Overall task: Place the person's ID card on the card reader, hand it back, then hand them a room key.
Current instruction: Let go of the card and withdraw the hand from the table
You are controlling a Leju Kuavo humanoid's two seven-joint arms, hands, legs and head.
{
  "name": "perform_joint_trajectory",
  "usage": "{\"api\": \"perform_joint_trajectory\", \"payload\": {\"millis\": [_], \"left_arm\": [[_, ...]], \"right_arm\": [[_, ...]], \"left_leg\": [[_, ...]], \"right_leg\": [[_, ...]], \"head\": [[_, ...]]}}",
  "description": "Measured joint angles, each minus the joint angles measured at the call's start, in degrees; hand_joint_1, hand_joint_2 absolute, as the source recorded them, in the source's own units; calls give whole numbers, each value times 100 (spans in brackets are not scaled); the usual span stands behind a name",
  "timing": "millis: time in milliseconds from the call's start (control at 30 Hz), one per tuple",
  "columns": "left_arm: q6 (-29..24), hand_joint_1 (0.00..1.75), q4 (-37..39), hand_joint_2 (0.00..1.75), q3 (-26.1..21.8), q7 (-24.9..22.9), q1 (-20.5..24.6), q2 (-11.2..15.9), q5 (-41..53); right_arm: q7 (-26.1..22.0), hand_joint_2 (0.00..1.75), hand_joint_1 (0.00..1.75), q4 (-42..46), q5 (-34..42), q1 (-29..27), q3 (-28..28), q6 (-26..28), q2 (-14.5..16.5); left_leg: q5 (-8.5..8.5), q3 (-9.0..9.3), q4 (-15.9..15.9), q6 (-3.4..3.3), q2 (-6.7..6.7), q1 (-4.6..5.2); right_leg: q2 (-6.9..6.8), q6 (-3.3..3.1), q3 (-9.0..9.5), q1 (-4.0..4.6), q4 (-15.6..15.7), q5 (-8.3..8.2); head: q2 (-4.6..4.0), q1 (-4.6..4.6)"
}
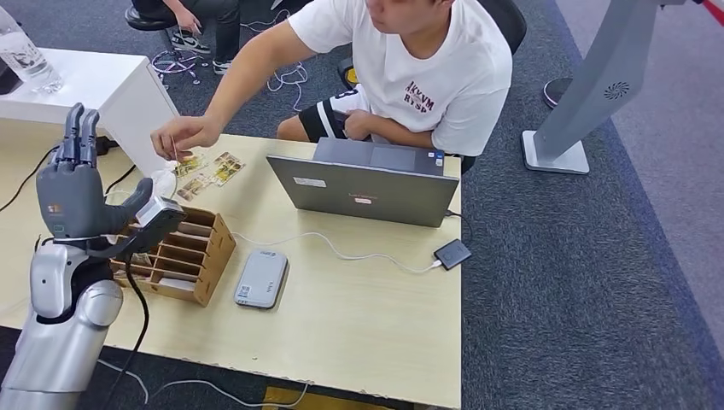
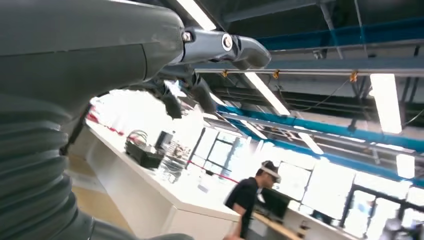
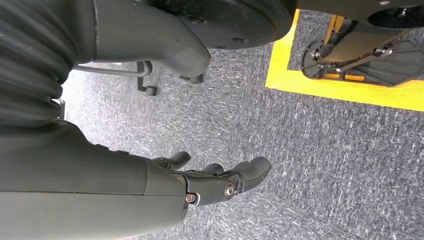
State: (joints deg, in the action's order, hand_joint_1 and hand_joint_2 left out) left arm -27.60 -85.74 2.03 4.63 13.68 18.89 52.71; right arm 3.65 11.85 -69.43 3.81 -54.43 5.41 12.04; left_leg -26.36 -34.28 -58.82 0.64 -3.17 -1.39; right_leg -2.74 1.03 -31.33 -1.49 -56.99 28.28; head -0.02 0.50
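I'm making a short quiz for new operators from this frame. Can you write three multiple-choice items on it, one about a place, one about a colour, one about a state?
1. Where is the card reader?
A. on the laptop
B. on the table right of the wooden organizer
C. on the floor

2. What colour is the person's shirt?
A. white
B. red
C. black

3. How is the laptop?
A. closed flat
B. open, its back to the robot
C. held up by the person

Answers: 1 B, it lies beside the wooden organizer; 2 A, the shirt is white with dark lettering; 3 B, the lid's grey back faces the head view.
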Motion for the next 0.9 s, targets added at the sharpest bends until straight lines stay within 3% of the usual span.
{"api": "perform_joint_trajectory", "payload": {"millis": [100,200,367,400,433,467,500,533,567,600,700,767,900], "left_arm": [[-274,0,-911,175,-244,1009,-892,-35,-1225],[-42,0,-1634,175,-549,1969,-1649,-163,-2661],[103,0,-1799,175,-650,2216,-1821,-214,-3091],[501,0,-2028,175,-950,2531,-2053,-378,-3673],[1370,0,-2327,175,-1675,2819,-2294,-739,-4538],[2471,0,-2524,175,-2914,2794,-2400,-1245,-5811],[3495,0,-2587,131,-4225,2560,-2419,-1744,-7026],[4175,0,-2412,87,-5390,2032,-2234,-2127,-7923],[4330,0,-2073,44,-6230,1410,-2009,-2333,-8584],[4202,0,-1723,0,-6666,1067,-1892,-2411,-8872],[3563,0,-608,0,-7651,693,-1660,-2587,-9221],[3196,0,235,0,-8063,848,-1553,-2646,-9228],[3105,0,1439,0,-8529,1093,-1398,-2708,-9220]], "right_arm": [[-64,175,0,1,112,-39,-15,22,0],[-109,175,0,2,194,-78,-44,45,0],[-123,175,0,2,212,-86,-54,59,1],[-139,175,0,3,227,-93,-77,72,4],[-159,175,0,3,240,-111,-111,91,9],[-203,175,0,4,238,-133,-155,117,17],[-248,175,0,4,219,-157,-195,139,24],[-286,175,0,4,182,-176,-216,153,27],[-322,175,0,4,136,-186,-227,162,29],[-336,175,0,4,92,-193,-227,163,28],[-350,175,0,4,-24,-203,-227,168,27],[-349,175,0,4,-72,-199,-227,170,25],[-348,175,0,4,-82,-187,-227,162,14]], "left_leg": [[-16,6,1,1,-24,1],[-23,5,1,-2,-26,1],[-25,4,1,-2,-25,1],[-29,4,1,-1,-25,1],[-34,4,1,0,-21,1],[-39,7,2,2,-18,1],[-44,12,2,3,-16,0],[-45,17,3,3,-14,0],[-46,22,4,4,-16,-1],[-46,26,4,4,-18,-1],[-46,29,4,4,-16,-3],[-48,27,3,2,-4,0],[-51,23,2,-3,5,1]], "right_leg": [[26,0,-3,-1,1,4],[28,1,-4,-1,4,13],[26,2,-3,-1,4,16],[26,2,-4,-1,4,19],[21,4,-3,-1,5,25],[17,4,0,-1,5,32],[13,4,4,-1,4,38],[10,3,8,0,3,42],[12,-1,12,0,1,42],[14,-2,13,0,0,41],[15,-3,11,0,2,42],[3,0,12,-3,5,45],[-7,3,18,-4,11,45]], "head": [[0,-2],[0,-7],[0,-7],[0,-8],[0,-8],[0,-9],[0,-10],[0,-9],[0,-11],[0,-13],[0,-15],[0,-12],[0,-2]]}}
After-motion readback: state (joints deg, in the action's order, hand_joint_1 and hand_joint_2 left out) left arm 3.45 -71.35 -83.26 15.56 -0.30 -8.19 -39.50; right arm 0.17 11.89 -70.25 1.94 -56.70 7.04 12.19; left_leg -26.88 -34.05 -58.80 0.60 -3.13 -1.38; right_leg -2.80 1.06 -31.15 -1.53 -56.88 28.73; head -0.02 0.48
